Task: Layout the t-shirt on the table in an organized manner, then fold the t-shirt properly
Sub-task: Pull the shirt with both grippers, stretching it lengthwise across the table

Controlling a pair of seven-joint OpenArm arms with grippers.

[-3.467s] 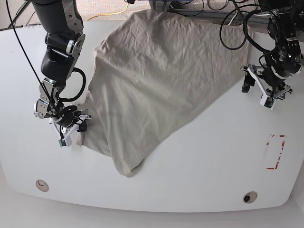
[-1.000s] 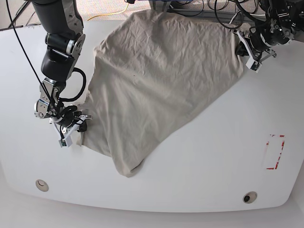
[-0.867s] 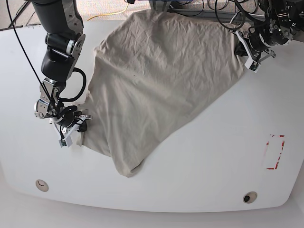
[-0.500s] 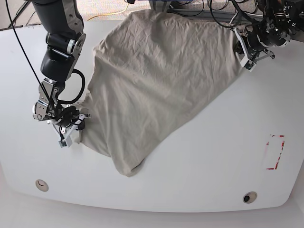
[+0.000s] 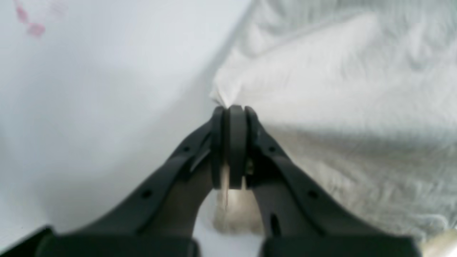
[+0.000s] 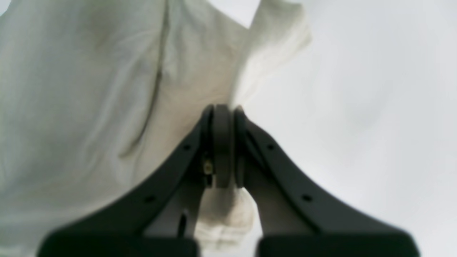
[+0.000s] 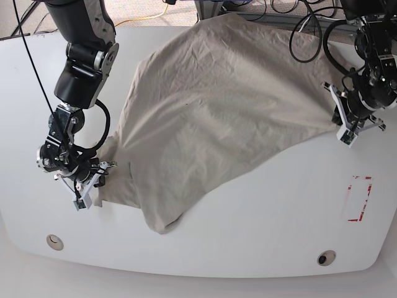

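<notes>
Item: the t-shirt (image 7: pixel 211 118), plain khaki-grey, wrinkled. It lies across the middle and far part of the table (image 7: pixel 267 217), with its far edge at or past the table's far rim and a blunt tongue of cloth reaching toward the near edge.

Near: bare white tabletop, two small round holes by the near rim, and a red-outlined rectangle (image 7: pixel 358 198) at near right, well apart from the cloth.

Middle left: the right gripper (image 7: pixel 87 186) is closed on the shirt's left edge, low to the table, where the cloth bunches.

Middle right: the left gripper (image 7: pixel 350 127) is closed on the shirt's right corner, and the fabric runs taut toward it.

Handling, as a judgement: light, soft and limp, with no stiffness to hold a shape. It will sag and drag between grips, is likely to slip little on the pads, and is not fragile. It is best taken at hems, corners or shoulder seams, pinching both layers, then drawn apart to flatten it.

Views: the base view alone gives the whole outline and both arms. The left wrist view shows the jaws pressed together on a pale point of fabric (image 5: pixel 223 96), blurred. The right wrist view shows its jaws shut on a fold (image 6: pixel 250 85), with a seam line running up the cloth that the base view does not resolve.
</notes>
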